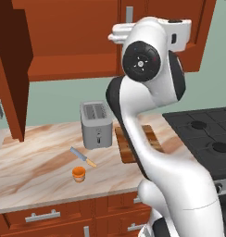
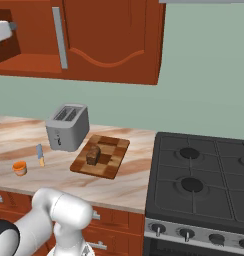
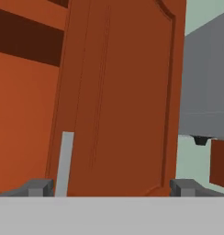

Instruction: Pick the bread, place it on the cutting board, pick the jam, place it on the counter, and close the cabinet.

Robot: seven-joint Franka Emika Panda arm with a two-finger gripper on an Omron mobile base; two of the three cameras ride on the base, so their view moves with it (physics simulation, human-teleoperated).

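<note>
The dark brown bread (image 2: 93, 155) lies on the checkered cutting board (image 2: 107, 165), right of the toaster; in the left base view my arm covers much of the board (image 1: 125, 149). An orange jam (image 1: 78, 173) jar stands on the marbled counter (image 1: 36, 157) near its front edge, also seen as the jam (image 2: 19, 168) at the far left. The cabinet (image 2: 114, 35) hangs above; its left door (image 1: 12, 78) stands wide open and its right door (image 3: 123, 92) is shut. My gripper (image 3: 112, 188) is open and empty, raised close before that right door, beside its grey bar handle (image 3: 64, 163).
A silver toaster (image 1: 96, 124) stands at the back of the counter. An orange-handled knife (image 1: 83, 157) lies between it and the jam. A black stove (image 2: 204, 180) fills the right side. Reddish drawers (image 1: 40, 216) run under the counter. A grey hood (image 3: 208, 87) hangs right of the cabinet.
</note>
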